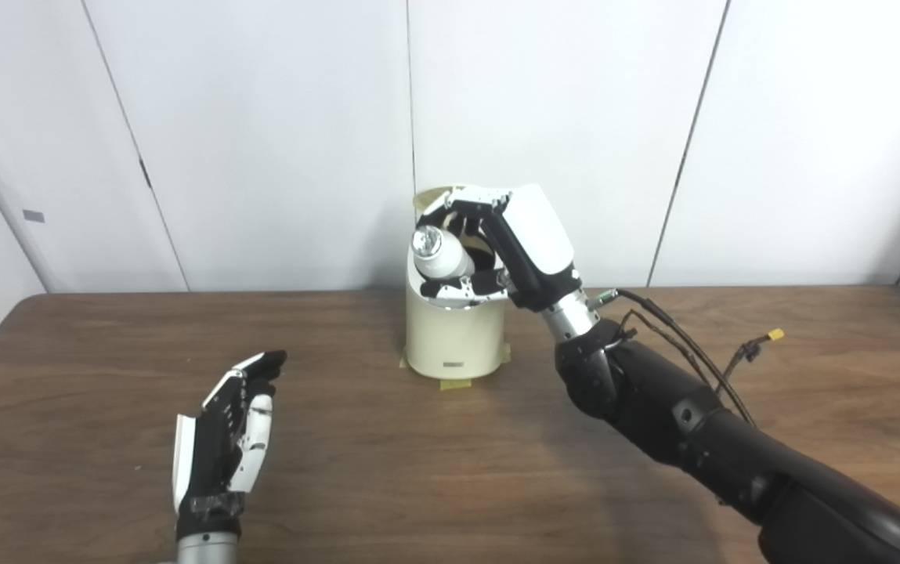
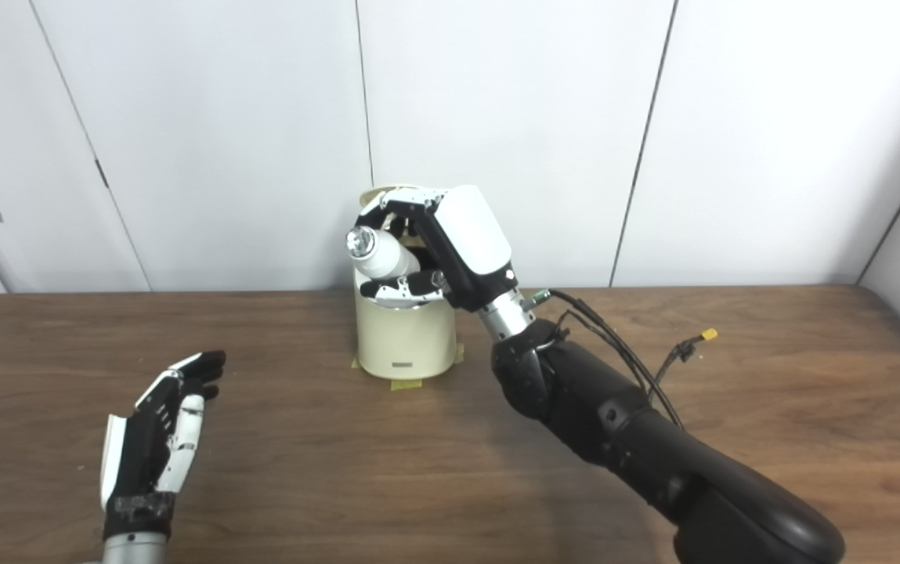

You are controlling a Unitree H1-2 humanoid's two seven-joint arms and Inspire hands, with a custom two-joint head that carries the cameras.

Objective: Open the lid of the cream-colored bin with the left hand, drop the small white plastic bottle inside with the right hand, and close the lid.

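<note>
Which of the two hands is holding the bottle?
The right hand, raised at the top of the cream bin, grips the white bottle. The left hand is open and empty.

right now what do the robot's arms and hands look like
The right hand has a glossy white back shell over black fingers, a silver metal wrist and a bulky matte black forearm, with loose black cables ending in a yellow connector. The left hand is black with white panels, on a silver wrist cuff.

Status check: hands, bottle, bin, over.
Right robot hand shut on white bottle, over open bin. Lid up behind. Left robot hand open, clear. No obstruction.
</note>
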